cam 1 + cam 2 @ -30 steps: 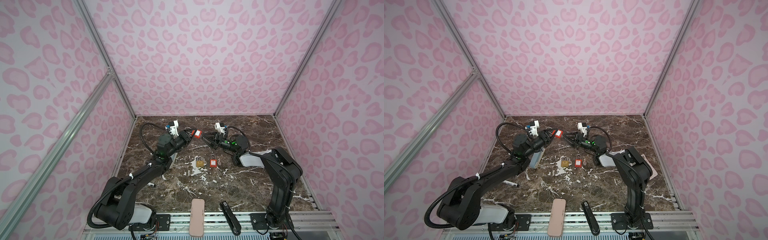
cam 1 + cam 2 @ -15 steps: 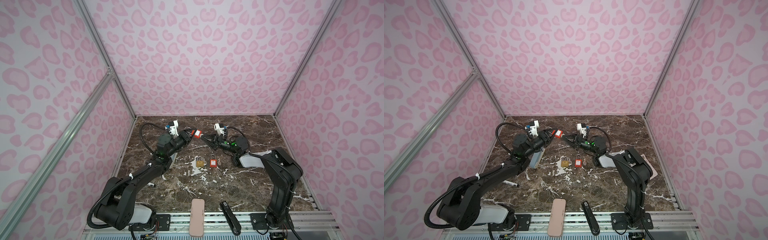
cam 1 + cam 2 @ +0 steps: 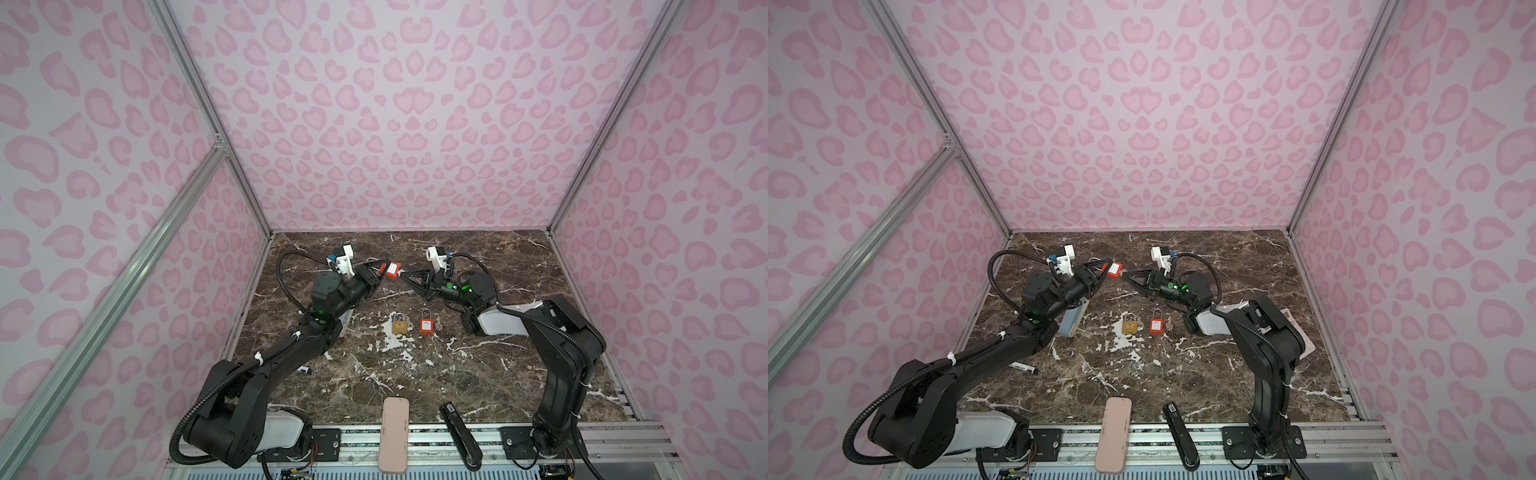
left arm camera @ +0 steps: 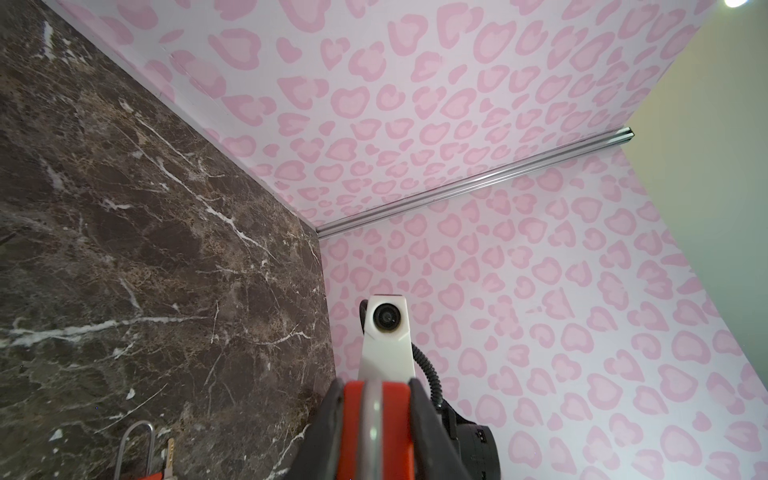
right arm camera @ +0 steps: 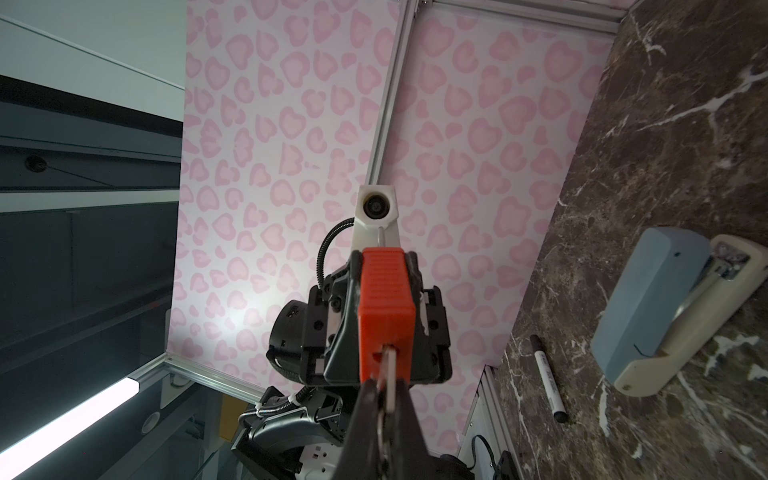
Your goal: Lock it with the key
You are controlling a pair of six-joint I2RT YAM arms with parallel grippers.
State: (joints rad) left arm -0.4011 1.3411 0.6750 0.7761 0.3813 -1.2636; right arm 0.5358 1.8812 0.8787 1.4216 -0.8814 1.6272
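The red lock [image 5: 386, 299] is gripped between the left fingers [image 4: 322, 432]. The key [image 5: 389, 370], pinched tight by the right fingers [image 5: 361, 419], seems pushed in; turning is left.

Stapler [image 3: 1072, 323] left of padlock [image 3: 1156, 327], key [image 3: 1169, 323] just right of it, on table [image 3: 1225, 374]

Far back, above the table [image 3: 1225, 374], the left gripper [image 3: 1103, 274] pinches a red lock [image 3: 1113, 271]; the right gripper [image 3: 1126, 277], tips closed, meets its end.

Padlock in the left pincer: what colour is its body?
Red; padlock shows best in right wrist view.
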